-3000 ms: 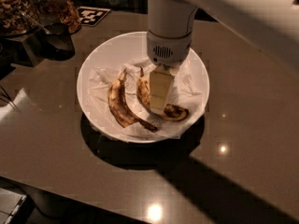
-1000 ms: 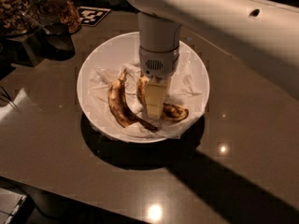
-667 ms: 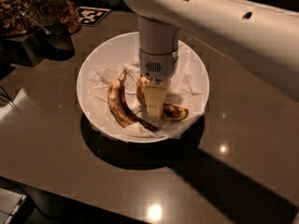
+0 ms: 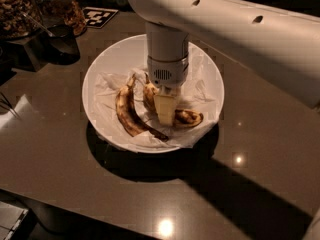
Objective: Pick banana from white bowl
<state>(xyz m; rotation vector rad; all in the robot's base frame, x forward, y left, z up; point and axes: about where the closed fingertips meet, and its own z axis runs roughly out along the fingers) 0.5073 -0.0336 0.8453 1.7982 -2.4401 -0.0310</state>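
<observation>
1 white bowl [image 4: 100, 74] holds 2 fruits: 1 banana [image 4: 188, 118] under the 1 gripper [image 4: 165, 115] and 1 thinner brown banana [image 4: 127, 112].

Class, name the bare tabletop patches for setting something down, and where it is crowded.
Bare table: in front of the white bowl and right of it. Crowded: inside the bowl, where the gripper sits over the banana beside a second banana; jars far left.
</observation>
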